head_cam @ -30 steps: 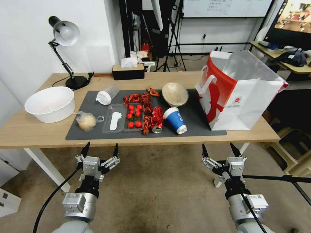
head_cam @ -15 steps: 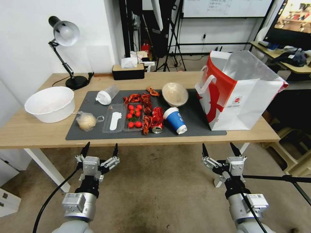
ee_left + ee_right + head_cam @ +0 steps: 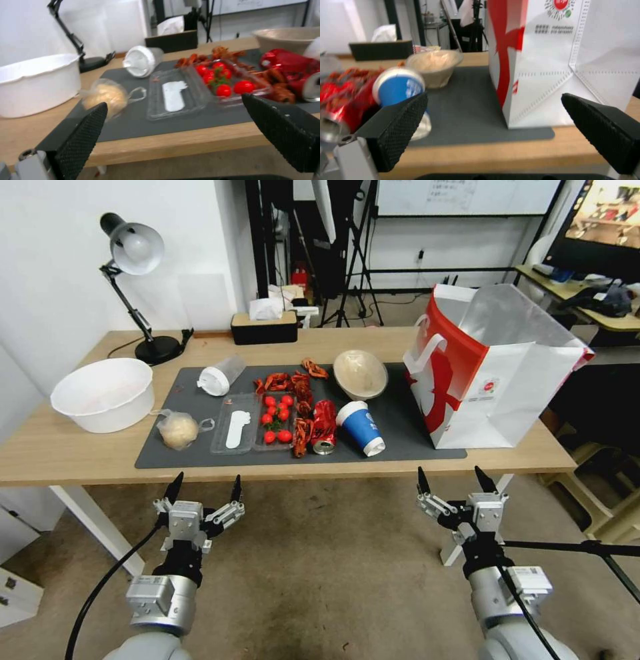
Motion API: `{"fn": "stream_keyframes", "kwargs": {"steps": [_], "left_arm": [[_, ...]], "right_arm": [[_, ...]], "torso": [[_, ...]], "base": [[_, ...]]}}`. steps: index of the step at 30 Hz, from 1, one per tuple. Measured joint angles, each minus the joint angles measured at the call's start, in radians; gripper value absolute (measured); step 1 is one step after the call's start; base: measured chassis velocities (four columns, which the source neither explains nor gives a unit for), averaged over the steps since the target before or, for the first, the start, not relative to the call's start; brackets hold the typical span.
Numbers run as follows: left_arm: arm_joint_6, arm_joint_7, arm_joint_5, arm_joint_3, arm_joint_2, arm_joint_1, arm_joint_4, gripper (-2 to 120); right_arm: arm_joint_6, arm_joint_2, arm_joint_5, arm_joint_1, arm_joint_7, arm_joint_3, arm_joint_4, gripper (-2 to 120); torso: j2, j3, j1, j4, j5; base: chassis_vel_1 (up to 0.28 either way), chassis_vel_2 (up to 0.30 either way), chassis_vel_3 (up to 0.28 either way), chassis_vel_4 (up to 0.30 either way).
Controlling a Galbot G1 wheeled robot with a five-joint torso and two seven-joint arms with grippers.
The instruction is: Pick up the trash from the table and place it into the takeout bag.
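On the mat (image 3: 393, 417): dark grey, flat, matte; covers mid table (image 3: 60, 453) (light wood).
Trash: blue paper cup (image 3: 361, 427) tipped; crushed red can (image 3: 325, 426) just left of it; beige round bowl (image 3: 360, 373) behind.
Takeout bag (image 3: 490, 373): boxy white paper, red side, silvery lining; mat's right end, upright.
Left gripper (image 3: 205, 487): below table's front edge, fingers apart.
Right gripper (image 3: 454, 479): same, apart.

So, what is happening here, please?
A two-armed robot faces a table of trash and has not picked anything up yet. Its left gripper and right gripper are both open and empty, held in front of the near table edge. On the grey mat lie a blue paper cup, a crushed red can and a beige bowl. The takeout bag stands open at the right end.
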Motion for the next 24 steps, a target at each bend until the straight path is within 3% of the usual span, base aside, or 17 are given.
{"fn": "stream_keyframes", "kwargs": {"steps": [2, 4, 5, 8, 9, 11, 12, 24], "left_arm": [[-0.001, 0.0, 0.0, 0.001, 0.0, 0.0, 0.0, 100], [0.052, 0.001, -0.017, -0.021, 0.0, -0.014, -0.01, 100], [0.052, 0.001, -0.017, -0.021, 0.0, -0.014, -0.01, 100], [0.215, 0.006, -0.073, -0.087, -0.002, -0.057, -0.045, 100], [0.215, 0.006, -0.073, -0.087, -0.002, -0.057, -0.045, 100], [0.306, 0.009, -0.104, -0.124, -0.003, -0.08, -0.065, 100], [0.314, 0.01, -0.107, -0.127, -0.004, -0.082, -0.067, 100], [0.279, 0.013, -0.095, -0.127, -0.007, -0.078, -0.053, 100]], "right_arm": [[-0.015, -0.003, 0.011, 0.012, 0.007, 0.0, 0.0, 100], [-0.104, -0.019, 0.071, 0.076, 0.048, -0.004, 0.008, 100], [-0.104, -0.019, 0.071, 0.076, 0.048, -0.004, 0.008, 100], [-0.259, -0.046, 0.177, 0.19, 0.12, -0.013, 0.024, 100], [-0.259, -0.046, 0.177, 0.19, 0.12, -0.013, 0.024, 100], [-0.268, -0.058, 0.201, 0.209, 0.124, -0.02, 0.02, 100], [-0.253, -0.072, 0.218, 0.222, 0.116, -0.027, 0.014, 100], [-0.241, -0.201, 0.37, 0.338, 0.099, -0.13, -0.089, 100]], "torso": [[0.0, 0.0, 0.0, -0.0003, -0.0007], [0.0, 0.0, 0.0, 0.0004, -0.0004], [0.0, 0.0, 0.0, 0.0004, -0.0004], [0.0, 0.0, 0.0, 0.0008, -0.0005], [0.0, 0.0, 0.0, 0.0008, -0.0005], [0.0, 0.0, 0.0, -0.0006, -0.0002], [0.0, 0.0, 0.0, 0.0006, -0.0006], [0.0, 0.0, 0.0, 0.0004, -0.0003]], "base": [[0.0, 0.0, 0.0, 0.0], [0.0, 0.0, 0.0, 0.0], [0.0, 0.0, 0.0, 0.0], [0.0, 0.0, 0.0, 0.0], [0.0, 0.0, 0.0, 0.0], [0.0, 0.0, 0.0, 0.0], [0.0, 0.0, 0.0, 0.0], [0.0, 0.0, 0.0, 0.0]]}}
